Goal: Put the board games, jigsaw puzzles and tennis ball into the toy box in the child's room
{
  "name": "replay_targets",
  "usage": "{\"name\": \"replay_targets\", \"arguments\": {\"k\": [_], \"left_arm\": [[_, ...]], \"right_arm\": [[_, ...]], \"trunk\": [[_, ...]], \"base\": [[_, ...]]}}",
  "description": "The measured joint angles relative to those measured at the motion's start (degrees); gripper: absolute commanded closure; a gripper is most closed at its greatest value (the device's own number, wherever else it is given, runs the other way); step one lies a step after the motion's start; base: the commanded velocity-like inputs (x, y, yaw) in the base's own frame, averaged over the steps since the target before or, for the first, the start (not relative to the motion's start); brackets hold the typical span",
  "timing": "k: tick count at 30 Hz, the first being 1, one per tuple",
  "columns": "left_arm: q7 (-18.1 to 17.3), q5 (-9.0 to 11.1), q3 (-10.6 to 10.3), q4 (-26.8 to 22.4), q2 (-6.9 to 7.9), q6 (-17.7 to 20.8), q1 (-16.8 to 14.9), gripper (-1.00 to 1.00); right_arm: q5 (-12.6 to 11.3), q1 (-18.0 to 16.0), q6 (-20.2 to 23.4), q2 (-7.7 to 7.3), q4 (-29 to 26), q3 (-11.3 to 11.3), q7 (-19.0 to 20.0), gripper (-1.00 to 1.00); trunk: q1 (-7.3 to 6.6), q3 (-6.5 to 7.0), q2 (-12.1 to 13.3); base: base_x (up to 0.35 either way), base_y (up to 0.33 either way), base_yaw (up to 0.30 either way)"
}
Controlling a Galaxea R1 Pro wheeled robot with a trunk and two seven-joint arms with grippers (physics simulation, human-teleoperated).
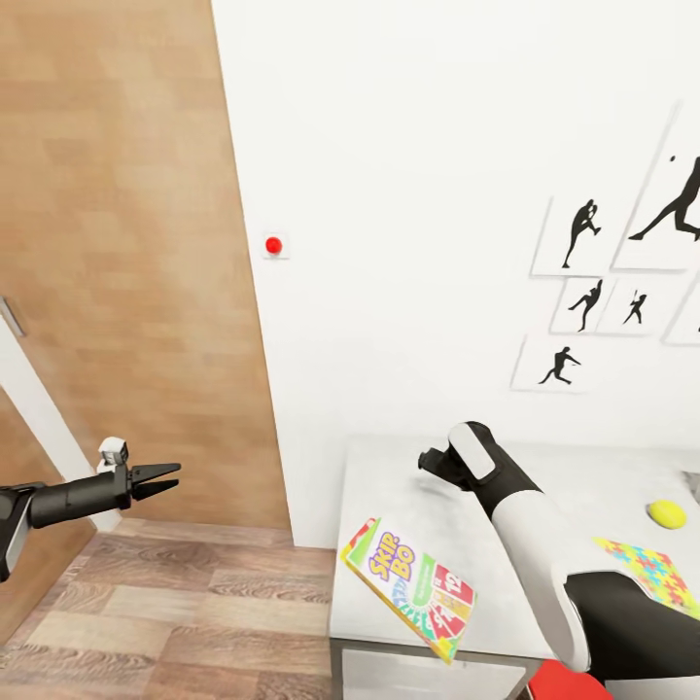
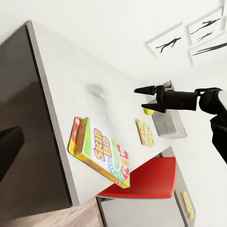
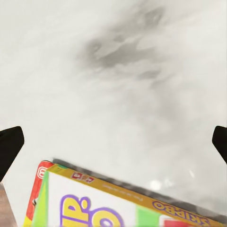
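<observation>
We see the Skip-Bo box (image 1: 413,588) lying at the bench's (image 1: 428,486) near-left corner, the tennis ball (image 1: 667,513) at 3 o'clock. Our right jaws (image 2: 147,98) hover above, spread empty; left jaws (image 1: 163,479) spread wide, empty.

On the pale grey-white marbled worktop (image 1: 408,486) we see a flat white-and-green "Skip-Bo" board game box (image 1: 413,586) lying at an angle at the near corner, one corner jutting over the edge; it has a red edge. Further along lie a thin multicoloured jigsaw square (image 1: 656,569) and, near it, a small yellow-green tennis ball (image 1: 667,513). In the left wrist view we make out a shallow pale grey toy box (image 2: 170,124) just beside the ball.
</observation>
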Motion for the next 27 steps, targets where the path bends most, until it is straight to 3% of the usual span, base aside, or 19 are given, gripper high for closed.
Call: {"name": "replay_targets", "arguments": {"k": [12, 27], "left_arm": [[0.0, 0.0, 0.0, 0.0, 0.34, 0.0, 0.0, -1.0], [0.0, 0.0, 0.0, 0.0, 0.5, 0.0, 0.0, -1.0]], "right_arm": [[0.0, 0.0, 0.0, -0.55, 0.1, -0.2, 0.0, -1.0], [0.1, 0.1, -0.1, -1.04, 0.3, -0.3, 0.2, -1.0]], "trunk": [[0.0, -0.07, 0.0], [0.01, -1.36, 0.0]], "base": [[0.0, 0.036, 0.0], [0.0, 0.0, 0.0]]}}
